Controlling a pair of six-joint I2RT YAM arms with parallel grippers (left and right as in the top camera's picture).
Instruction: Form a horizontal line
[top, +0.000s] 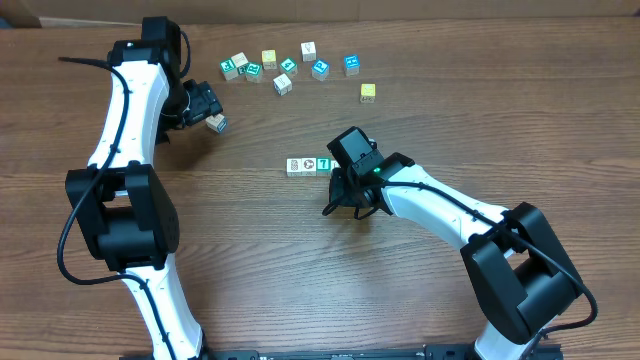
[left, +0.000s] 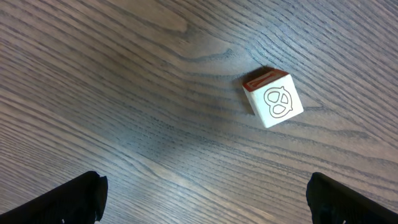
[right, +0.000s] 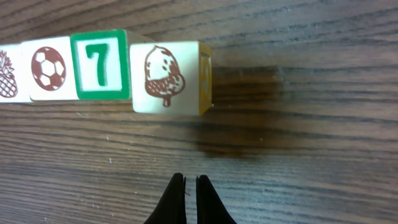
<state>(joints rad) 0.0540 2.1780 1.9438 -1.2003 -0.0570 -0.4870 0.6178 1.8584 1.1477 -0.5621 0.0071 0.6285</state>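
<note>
The horizontal line (right: 99, 67) is a straight row of four cubes in the right wrist view: pineapple, football, a green-framed 7 and an acorn cube (right: 165, 76) at its right end. In the overhead view the row (top: 308, 166) shows three cubes, and the fourth is hidden under the right wrist. My right gripper (right: 186, 182) is shut and empty, just in front of the acorn cube, not touching it; it also shows in the overhead view (top: 343, 188). My left gripper (left: 205, 190) is open and empty above the table, near a loose pretzel-print cube (left: 273, 98), which also shows overhead (top: 216, 124).
Several loose cubes (top: 285, 68) lie scattered along the back of the table, among them plain yellow ones (top: 368, 92). The left arm (top: 130, 110) reaches along the left side. The right arm (top: 450, 205) comes in from the front right.
</note>
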